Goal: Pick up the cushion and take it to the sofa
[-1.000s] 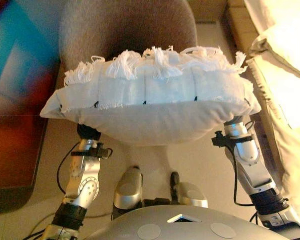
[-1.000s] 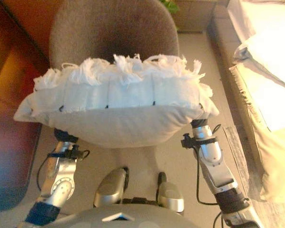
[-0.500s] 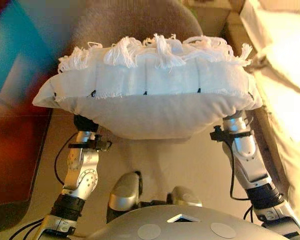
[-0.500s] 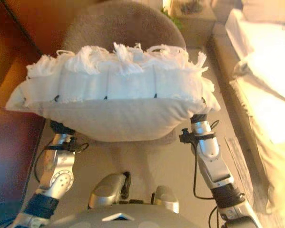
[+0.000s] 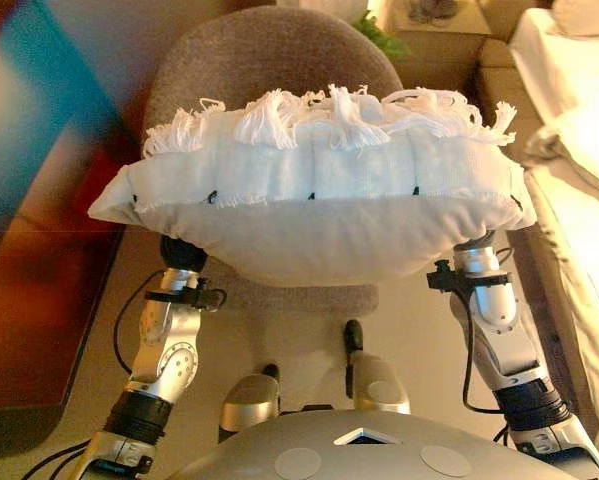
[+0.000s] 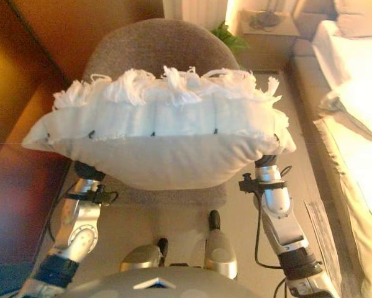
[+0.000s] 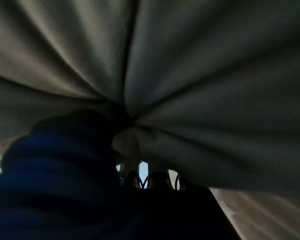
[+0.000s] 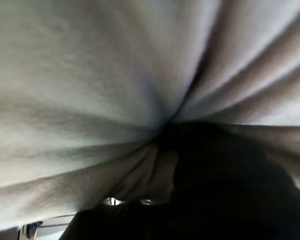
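A white cushion [image 5: 309, 220] with a fringed top edge is held up in front of me, above the seat of a grey chair. Both arms reach up beneath it. My left hand [image 5: 182, 254] is under its left end and my right hand [image 5: 477, 244] under its right end, mostly covered by the cushion. In the left wrist view the cushion's cloth [image 7: 200, 75] gathers in folds that run to a point at the hand's dark cover [image 7: 54, 175]. The right wrist view shows the same puckered cloth [image 8: 89, 75] at that hand's cover [image 8: 225, 185].
A round grey upholstered chair [image 5: 269, 60] stands right behind and below the cushion. A cream sofa [image 5: 579, 150] with pale cushions runs along the right. A dark reddish panel [image 5: 29, 300] lies on the left. A small side table [image 6: 266, 25] and a plant [image 6: 226, 34] are at the back.
The whole picture has shifted, so the chair back, plant and side table now show more. The cushion stays held between both hands in the same pose.
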You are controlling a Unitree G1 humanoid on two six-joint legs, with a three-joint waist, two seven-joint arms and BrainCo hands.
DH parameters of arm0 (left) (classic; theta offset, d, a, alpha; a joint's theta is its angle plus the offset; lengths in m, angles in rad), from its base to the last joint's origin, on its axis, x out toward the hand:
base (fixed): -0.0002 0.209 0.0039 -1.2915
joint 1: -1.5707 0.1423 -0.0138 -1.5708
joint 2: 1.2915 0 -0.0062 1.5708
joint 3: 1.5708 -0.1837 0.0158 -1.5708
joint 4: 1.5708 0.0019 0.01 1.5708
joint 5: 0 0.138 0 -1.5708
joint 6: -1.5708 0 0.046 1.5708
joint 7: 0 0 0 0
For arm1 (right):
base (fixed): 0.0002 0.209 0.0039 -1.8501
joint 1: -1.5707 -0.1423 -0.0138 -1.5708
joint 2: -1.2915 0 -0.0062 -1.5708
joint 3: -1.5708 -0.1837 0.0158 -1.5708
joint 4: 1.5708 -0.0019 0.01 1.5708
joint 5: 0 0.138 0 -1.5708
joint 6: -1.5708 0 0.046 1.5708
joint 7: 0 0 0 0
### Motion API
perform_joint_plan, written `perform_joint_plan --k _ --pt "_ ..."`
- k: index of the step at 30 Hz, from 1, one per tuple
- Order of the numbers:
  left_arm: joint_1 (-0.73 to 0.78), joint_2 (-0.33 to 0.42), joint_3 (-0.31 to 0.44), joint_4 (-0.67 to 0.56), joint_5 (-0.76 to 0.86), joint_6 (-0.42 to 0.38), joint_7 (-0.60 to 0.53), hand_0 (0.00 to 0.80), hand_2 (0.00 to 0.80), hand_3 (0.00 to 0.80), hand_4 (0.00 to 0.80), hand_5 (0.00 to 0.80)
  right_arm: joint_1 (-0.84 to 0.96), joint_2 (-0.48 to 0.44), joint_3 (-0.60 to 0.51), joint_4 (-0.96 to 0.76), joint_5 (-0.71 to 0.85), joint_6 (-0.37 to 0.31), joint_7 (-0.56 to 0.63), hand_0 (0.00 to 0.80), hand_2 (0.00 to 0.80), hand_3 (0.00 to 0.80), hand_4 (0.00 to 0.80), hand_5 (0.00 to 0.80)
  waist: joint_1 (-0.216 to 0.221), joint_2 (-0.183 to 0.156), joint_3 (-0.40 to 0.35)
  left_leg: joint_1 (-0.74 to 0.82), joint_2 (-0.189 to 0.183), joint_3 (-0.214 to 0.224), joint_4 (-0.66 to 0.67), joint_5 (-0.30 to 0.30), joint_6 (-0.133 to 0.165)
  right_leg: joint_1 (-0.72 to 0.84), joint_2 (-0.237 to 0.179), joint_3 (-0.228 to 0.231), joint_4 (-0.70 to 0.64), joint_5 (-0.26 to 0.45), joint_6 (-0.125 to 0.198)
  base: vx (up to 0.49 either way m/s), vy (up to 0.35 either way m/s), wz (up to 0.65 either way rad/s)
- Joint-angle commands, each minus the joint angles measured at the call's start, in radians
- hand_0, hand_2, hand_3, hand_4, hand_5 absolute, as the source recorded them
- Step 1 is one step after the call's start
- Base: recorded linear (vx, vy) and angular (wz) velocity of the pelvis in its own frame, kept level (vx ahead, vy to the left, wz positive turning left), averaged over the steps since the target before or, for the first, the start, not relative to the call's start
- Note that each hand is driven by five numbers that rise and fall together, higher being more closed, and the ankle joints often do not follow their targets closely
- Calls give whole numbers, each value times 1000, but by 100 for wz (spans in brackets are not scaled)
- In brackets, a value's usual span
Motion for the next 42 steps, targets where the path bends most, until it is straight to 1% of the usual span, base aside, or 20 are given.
perform_joint_plan --k 1,3,4,5,6,7,8,9,10,11,12,14,15,17,20,22,26,30,37,42 --pt "-100 13 -109 -144 42 -74 -111 800 800 800 800 800 -81 3 57 -105 -5 -80 66 800 800 800 800 800 -34 -48 -59 129 -31 57 -4 -134 75 0 -45 10 -118 96 23 560 -223 33" --pt "-91 9 -110 -147 36 -74 -85 800 800 800 800 800 -88 -10 56 -104 18 -55 83 800 800 800 800 800 -40 -33 -80 165 21 83 30 -61 37 3 -15 -16 -55 56 -9 582 -238 0" --pt "-79 5 -104 -149 34 -75 -76 800 800 800 800 800 -86 -20 53 -115 39 -35 104 800 800 800 800 800 -53 -15 -103 190 74 98 98 85 -14 2 23 -18 -25 27 -44 575 -255 -43" --pt "-73 3 -98 -156 38 -79 -77 800 800 800 800 800 -82 -25 55 -121 50 -31 120 800 800 800 800 800 -55 -9 -114 177 94 120 183 173 -38 15 36 -33 -22 10 -64 481 -233 -38" --pt "-69 2 -94 -161 42 -82 -77 800 800 800 800 800 -80 -28 58 -121 53 -33 128 800 800 800 800 800 -56 -8 -117 156 101 132 247 204 -46 26 41 -38 -25 2 -76 384 -256 -18" --pt "-62 0 -88 -166 50 -90 -79 800 800 800 800 800 -72 -33 65 -113 52 -41 140 800 800 800 800 800 -52 -16 -117 75 108 162 414 241 -47 55 45 -39 -31 -10 -101 340 -262 -8" --pt "-60 -5 -90 -164 52 -93 -77 800 800 800 800 800 -65 -33 67 -102 43 -45 144 800 800 800 800 800 -49 -23 -112 -3 111 178 527 248 -41 76 46 -43 -31 -17 -119 364 -289 -14" --pt "-66 -11 -99 -154 43 -88 -74 800 800 800 800 800 -65 -29 74 -82 26 -52 132 800 800 800 800 800 -39 -32 -100 -83 116 197 579 234 -29 108 41 -57 -35 -24 -128 377 -231 -24" --pt "-77 -18 -104 -141 38 -79 -80 800 800 800 800 800 -72 -31 86 -56 20 -70 112 800 800 800 800 800 -19 -43 -71 -161 107 217 523 191 -12 173 37 -73 -49 -39 -123 317 -156 -21" --pt "-79 -17 -103 -139 41 -79 -82 800 800 800 800 800 -73 -31 88 -53 21 -73 111 800 800 800 800 800 -16 -48 -68 -171 99 218 505 187 -8 180 33 -75 -53 -41 -121 348 -75 -6" --pt "-79 -9 -106 -144 52 -87 -79 800 800 800 800 800 -73 -33 94 -62 20 -72 105 800 800 800 800 800 -3 -52 -53 -192 72 219 369 180 -3 211 31 -77 -71 -55 -108 275 7 5" --pt "-83 3 -108 -161 41 -76 -62 800 800 800 800 800 -74 -37 96 -70 12 -49 100 800 800 800 800 800 8 -54 -31 -191 65 225 208 212 -15 250 30 -80 -100 -63 -97 286 67 0" --pt "-95 -1 -104 -162 30 -62 -58 800 800 800 800 800 -80 -41 95 -70 7 -27 92 800 800 800 800 800 21 -49 -24 -210 46 206 79 246 -27 270 33 -80 -114 -67 -90 259 128 -21" --pt "-110 -18 -104 -154 38 -54 -52 800 800 800 800 800 -90 -42 95 -61 4 -1 86 800 800 800 800 800 38 -51 -18 -235 19 153 10 267 -38 292 35 -66 -122 -81 -88 230 145 -2" --pt "-123 -43 -113 -133 28 -49 -24 800 800 800 800 800 -98 -26 93 -38 -3 30 100 800 800 800 800 800 31 -50 -39 -151 9 155 -116 177 -18 287 25 -73 -120 -94 -76 198 153 4" --pt "-136 -58 -115 -101 5 -37 5 800 800 800 800 800 -84 -16 85 -30 -13 57 125 800 800 800 800 800 19 -44 -61 -88 13 156 -191 161 -12 287 28 -82 -117 -101 -73 233 153 -11" --pt "-123 -80 -110 -57 46 -16 56 800 800 800 800 800 -46 -1 61 -35 15 96 173 800 800 800 800 800 9 -47 -95 -29 20 165 -253 148 0 287 33 -91 -113 -118 -69 213 109 6" --pt "-89 -88 -86 -40 73 21 54 800 800 800 800 800 -35 38 57 -1 48 128 173 800 800 800 800 800 29 -57 -94 -9 14 162 -278 142 13 280 28 -102 -116 -115 -59 131 79 24" --pt "-64 -71 -70 2 125 101 77 800 800 800 800 800 -59 109 114 109 74 120 142 800 800 800 800 800 69 -71 -77 18 4 151 -324 138 31 286 19 -136 -141 -101 -45 90 13 12" --pt "-101 -78 -96 65 183 136 150 800 800 800 800 800 -141 163 186 265 87 105 117 800 800 800 800 800 96 -62 -75 27 -2 141 -338 134 35 292 11 -162 -157 -95 -42 91 3 10"
